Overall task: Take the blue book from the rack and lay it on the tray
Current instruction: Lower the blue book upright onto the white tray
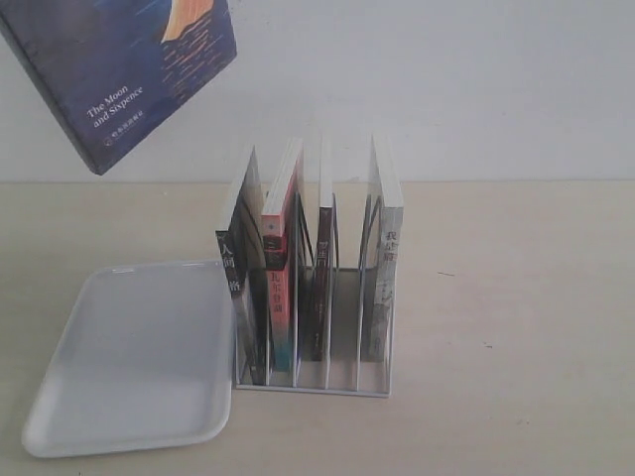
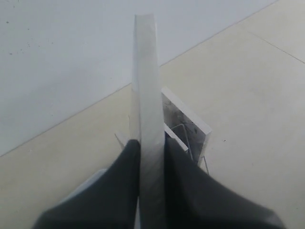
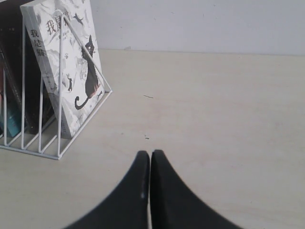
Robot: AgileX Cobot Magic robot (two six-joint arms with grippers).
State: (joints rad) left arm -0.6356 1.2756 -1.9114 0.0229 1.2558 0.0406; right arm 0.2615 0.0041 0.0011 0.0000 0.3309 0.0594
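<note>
Exterior view: the blue book (image 1: pixel 119 69), a thin paperback with a dark blue cover, an orange shape and white lettering, hangs tilted in the air over the back left part of the pale wooden bench (image 1: pixel 516 297). It is clear of the rack (image 1: pixel 313 382), a white wire upright file stand in the middle of the bench with four other books (image 1: pixel 283 248) in its slots. The tray (image 1: pixel 129 357), flat white plastic with rounded corners and a low rim, lies at the bench's front left, its right rim just beside the rack.

Left wrist view: the left gripper (image 2: pixel 151 143) has its dark jaws pressed against both faces of the blue book (image 2: pixel 147 71), seen here edge-on as a white band of pages. The rack (image 2: pixel 183 131) is below it.

Right wrist view: the right gripper (image 3: pixel 150 157) hovers over bare bench (image 3: pixel 228 119), jaws together with nothing between them. The rack (image 3: pixel 59 143) stands off to one side, its outermost slot holding a white book with a black cat (image 3: pixel 71 71).
</note>
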